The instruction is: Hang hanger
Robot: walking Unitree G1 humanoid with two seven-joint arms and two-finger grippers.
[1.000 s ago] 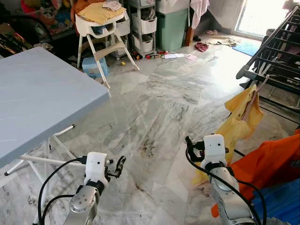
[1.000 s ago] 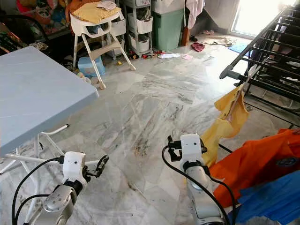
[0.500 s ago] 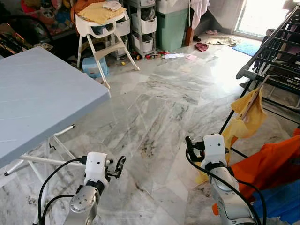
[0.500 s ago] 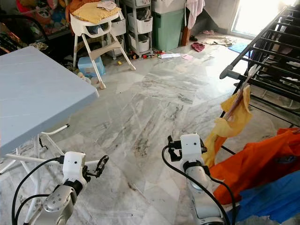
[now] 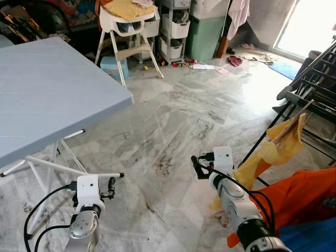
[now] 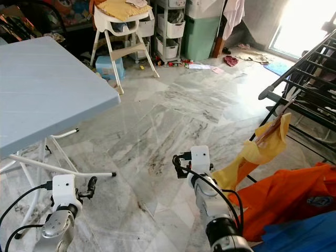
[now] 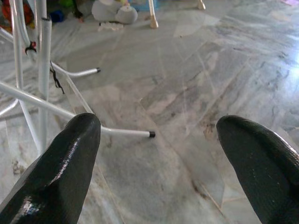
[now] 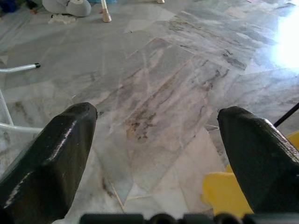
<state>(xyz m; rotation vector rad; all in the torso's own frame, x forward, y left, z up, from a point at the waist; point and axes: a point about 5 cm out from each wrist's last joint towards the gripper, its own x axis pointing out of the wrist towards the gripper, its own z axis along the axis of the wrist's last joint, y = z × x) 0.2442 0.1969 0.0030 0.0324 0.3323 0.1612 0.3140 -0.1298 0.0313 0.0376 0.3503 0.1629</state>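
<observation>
Yellow garment (image 5: 273, 152) hangs by its hanger (image 5: 293, 122) from the drying rack (image 5: 310, 86); left gripper (image 7: 154, 154) and right gripper (image 8: 154, 149) are spread wide, holding nothing, low above the marble floor (image 5: 184, 115)

The worktop (image 5: 47, 94) stands left of and beyond the left gripper (image 5: 110, 188), its legs (image 7: 42, 70) just beside it. Right of the right gripper (image 5: 197, 165), a garment on a hanger (image 5: 286, 134) hangs from the drying rack (image 5: 310, 79). The high chair (image 5: 128, 26) stands far ahead of both.
</observation>
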